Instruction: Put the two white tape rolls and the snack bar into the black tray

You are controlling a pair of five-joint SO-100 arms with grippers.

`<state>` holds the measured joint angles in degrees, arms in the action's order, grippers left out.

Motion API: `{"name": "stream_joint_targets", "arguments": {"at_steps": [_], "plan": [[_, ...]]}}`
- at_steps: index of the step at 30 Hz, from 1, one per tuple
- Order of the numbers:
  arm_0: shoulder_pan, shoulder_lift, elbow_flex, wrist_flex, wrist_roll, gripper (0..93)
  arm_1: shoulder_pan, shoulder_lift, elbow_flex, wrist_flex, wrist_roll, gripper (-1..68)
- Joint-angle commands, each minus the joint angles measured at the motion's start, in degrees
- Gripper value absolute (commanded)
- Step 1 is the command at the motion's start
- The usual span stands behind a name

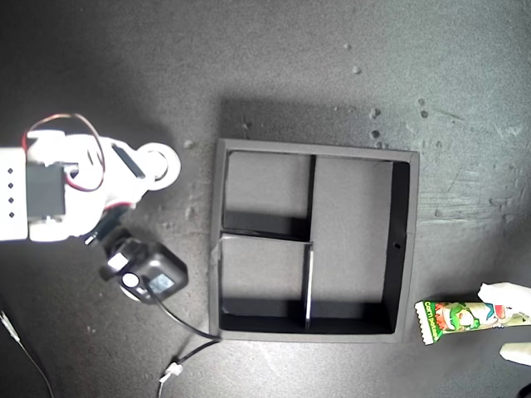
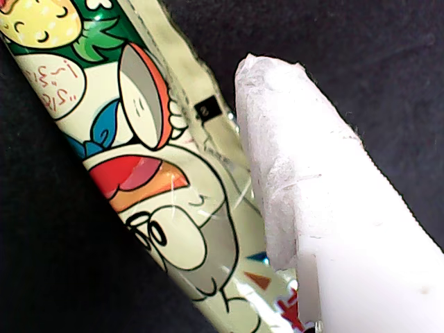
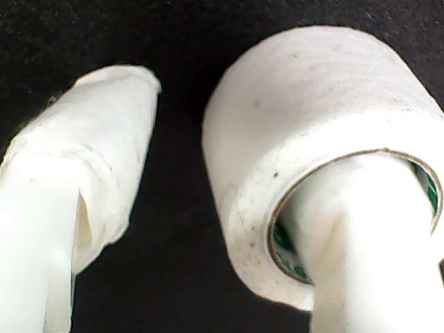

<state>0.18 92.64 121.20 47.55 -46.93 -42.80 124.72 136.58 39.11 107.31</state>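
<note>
glossy printed wrapper on the snack bar [image 2: 159, 201]; matte black tray [image 1: 402, 249] on a rough, speckled dark tabletop [image 1: 332, 75]; fibrous white tape roll [image 3: 312, 139], smooth white plastic fingers [image 3: 361, 236].

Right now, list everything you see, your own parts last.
black tray: one, matte black, middle of the exterior view, compartments empty.
snack bar: one, green, white and red, exterior view's lower right, outside the tray.
white tape roll: one seen, white, threaded on one finger of my second gripper.
table: one, dark grey, speckled.
cable: one, black, near the tray.
arm: one, white, exterior view's left.
my first gripper: white, jaws open at the bar's end.
my second gripper: white, jaws open.
</note>
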Motion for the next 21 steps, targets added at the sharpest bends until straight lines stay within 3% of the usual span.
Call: {"name": "stream_joint_targets", "arguments": {"at_steps": [1, 7, 16, 19, 21], "plan": [[-0.09, -0.35, -1.76, 0.18, -1.14, 3.7, -2.29, -1.23, 0.26, -1.93, 2.99, 36.8], [-0.62, 11.43, -3.16, 6.15, -3.25, 0.2, -5.71, -3.08, 7.12, -8.88, 8.17, 39.3], [-0.62, 27.6, -18.11, 21.01, 0.7, 0.2, -2.46, -8.26, 12.48, -16.96, 4.39, 39.2], [2.29, 29.71, -21.8, 21.27, 1.23, 0.2, -1.58, -12.39, 13.89, -21.71, 3.25, 35.2], [4.92, 29.62, -23.91, 20.48, 0.79, 0.2, -1.14, -15.12, 14.06, -23.82, 2.9, 28.2]]}}
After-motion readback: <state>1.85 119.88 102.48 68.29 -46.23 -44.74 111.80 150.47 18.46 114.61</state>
